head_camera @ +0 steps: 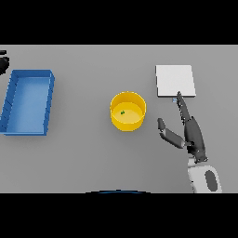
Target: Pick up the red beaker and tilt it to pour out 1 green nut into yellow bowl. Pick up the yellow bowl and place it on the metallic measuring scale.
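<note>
A yellow bowl (pixel 128 110) stands upright near the middle of the table with one small green nut (pixel 122 112) inside it. The metallic measuring scale (pixel 175 80), a flat pale square, lies to the bowl's right and farther back. My right hand (pixel 191 131) is open to the right of the bowl, fingers straight and pointing toward the scale's near edge, thumb spread toward the bowl without touching it. My left hand (pixel 3 62) shows only as a dark shape at the far left edge. No red beaker is in view.
A blue rectangular tray (pixel 29 100) sits on the left side of the grey table, close to the left hand.
</note>
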You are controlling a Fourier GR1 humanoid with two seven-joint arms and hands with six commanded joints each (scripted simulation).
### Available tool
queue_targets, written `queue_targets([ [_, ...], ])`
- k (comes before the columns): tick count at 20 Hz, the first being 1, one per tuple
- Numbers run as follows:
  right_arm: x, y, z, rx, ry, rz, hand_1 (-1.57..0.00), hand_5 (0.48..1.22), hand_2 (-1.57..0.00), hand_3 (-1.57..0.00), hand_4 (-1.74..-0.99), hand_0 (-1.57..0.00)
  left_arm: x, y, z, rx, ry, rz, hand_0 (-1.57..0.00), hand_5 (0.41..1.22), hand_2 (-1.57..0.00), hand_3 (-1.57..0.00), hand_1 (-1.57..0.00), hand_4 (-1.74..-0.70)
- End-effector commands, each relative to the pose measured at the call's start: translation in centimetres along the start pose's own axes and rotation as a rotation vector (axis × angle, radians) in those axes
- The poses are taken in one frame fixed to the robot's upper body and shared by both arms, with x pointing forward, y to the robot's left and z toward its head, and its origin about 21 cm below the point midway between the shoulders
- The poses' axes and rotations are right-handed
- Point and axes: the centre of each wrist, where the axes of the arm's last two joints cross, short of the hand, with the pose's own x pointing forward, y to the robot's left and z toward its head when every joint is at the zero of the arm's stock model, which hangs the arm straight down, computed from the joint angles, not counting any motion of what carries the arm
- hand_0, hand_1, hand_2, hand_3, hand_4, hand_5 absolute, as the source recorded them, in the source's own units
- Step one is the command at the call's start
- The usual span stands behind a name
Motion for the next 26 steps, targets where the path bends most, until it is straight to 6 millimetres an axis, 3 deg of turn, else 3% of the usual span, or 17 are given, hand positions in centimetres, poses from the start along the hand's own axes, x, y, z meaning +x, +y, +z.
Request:
queue_targets([
  [1,0.0,0.2,-0.1,0.003,-0.004,-0.013,0.0,0.693,0.0,0.0,-1.201,0.0,-0.8,-0.4,0.6,0.005,0.017,0.001,-1.57,1.221,-1.57,-1.39,-1.57,-1.74],
  [3,-0.3,0.2,0.0,0.005,0.007,-0.011,0.0,0.687,0.0,0.0,-1.186,0.0,-2.1,-1.1,1.5,-0.009,0.045,0.01,-1.57,1.221,-1.57,-1.38,-1.57,-1.74],
  [7,-0.1,0.1,0.0,0.004,0.009,-0.03,0.0,0.679,0.0,0.0,-1.168,0.0,-3.3,-1.8,2.8,-0.079,0.093,0.005,-1.57,0.955,-1.57,-1.37,-1.57,-1.73],
  [8,0.1,0.3,-0.1,0.001,0.003,-0.031,0.0,0.678,0.0,0.0,-1.165,0.0,-3.4,-1.6,3.0,-0.112,0.089,-0.024,-1.57,0.888,-1.57,-1.41,-1.57,-1.66],
  [10,-0.2,0.3,-0.2,0.001,0.018,-0.008,0.0,0.671,0.0,0.0,-1.163,0.0,-3.3,-1.1,3.7,-0.184,0.036,-0.075,-1.57,0.774,-1.49,-1.24,-1.54,-1.31],
  [11,0.0,0.1,0.0,0.0,0.004,-0.006,0.0,0.669,0.0,0.0,-1.159,0.0,-3.6,-0.8,4.0,-0.224,-0.005,-0.106,-1.5,0.74,-1.31,-1.1,-1.38,-1.15],
  [13,0.0,0.2,0.3,0.003,0.0,-0.006,0.0,0.671,0.0,0.0,-1.162,0.0,-3.7,0.0,4.3,-0.319,-0.032,-0.111,-1.0,0.697,-0.84,-0.71,-0.88,-0.93],
  [16,0.1,0.0,0.2,0.001,-0.007,-0.009,0.0,0.68,0.0,0.0,-1.147,0.0,-4.2,0.2,4.2,-0.351,-0.028,-0.182,-0.51,0.656,-0.43,-0.36,-0.45,-0.78],
  [20,0.4,-0.2,0.3,0.015,-0.008,-0.001,0.0,0.688,0.0,0.0,-1.16,0.0,-4.6,-0.5,3.5,-0.32,-0.033,-0.228,-0.21,0.647,-0.18,-0.15,-0.18,-0.73],
  [26,0.5,0.5,0.2,0.028,0.031,0.073,0.0,0.677,0.0,0.0,-1.163,0.0,-4.3,-1.2,3.4,-0.258,-0.105,-0.182,-0.05,0.663,-0.05,-0.04,-0.05,-0.71],
])
